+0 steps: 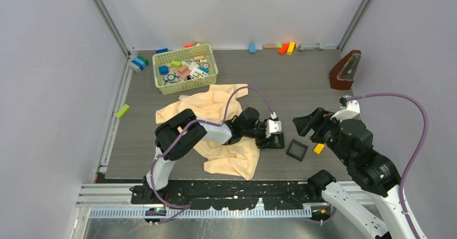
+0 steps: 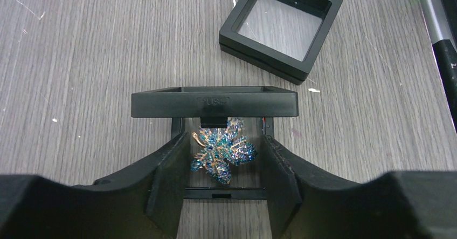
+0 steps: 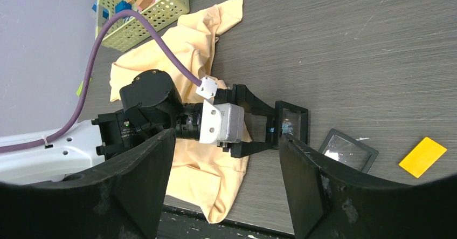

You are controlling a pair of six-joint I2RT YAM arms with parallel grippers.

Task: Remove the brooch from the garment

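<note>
Brooch (image 2: 223, 154) | inside black tray (image 2: 214, 103) | between left jaws

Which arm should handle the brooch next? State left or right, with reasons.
Left. The left gripper brackets the brooch, which lies in the open black case, jaws apart on either side. The right gripper hangs open and empty, apart from the case.

The word "PUSH" is embossed on the black case (image 2: 161, 104), front edge.
</note>
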